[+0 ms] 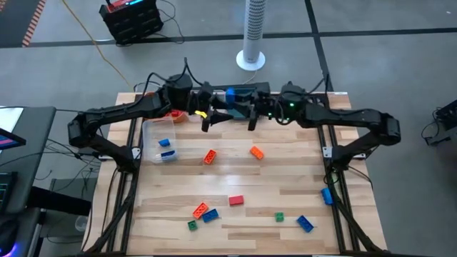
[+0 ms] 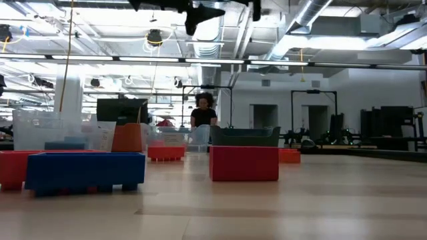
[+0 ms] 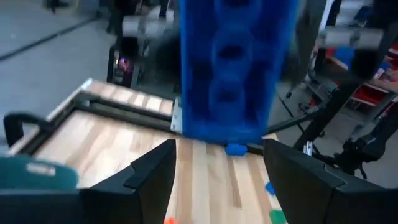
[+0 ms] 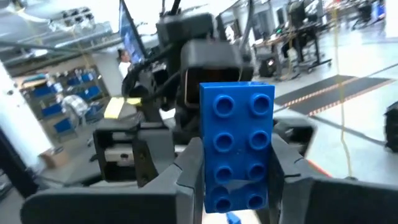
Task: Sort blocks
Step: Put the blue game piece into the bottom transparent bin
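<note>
Both arms meet above the table's far middle. My right gripper (image 4: 235,171) (image 1: 250,114) is shut on a blue two-by-four block (image 4: 236,146) (image 1: 230,93), whose studs face the right wrist camera. My left gripper (image 3: 217,171) (image 1: 208,116) is open and faces it. The block's hollow underside (image 3: 233,68) stands just beyond the left fingertips, apart from them. More blocks lie loose on the table: orange (image 1: 209,157) (image 1: 256,151), red (image 1: 235,200), blue (image 1: 305,223) and green (image 1: 280,216). Two blue ones (image 1: 166,148) lie in the clear bin (image 1: 153,128). My right gripper pinches the blue block between its two fingers by its two long sides, near its lower end. The fingers (image 4: 189,165) come in roughly level from the table's right. The block is lifted clear of the table, its free end pointing up.
The teal bin (image 1: 251,88) sits under the grippers at the far edge, and the orange bin (image 1: 175,115) is partly hidden under the left arm. A blue block (image 1: 327,195) lies at the right edge. A white fan (image 1: 251,36) stands beyond the table, and a person (image 2: 203,113) is far behind.
</note>
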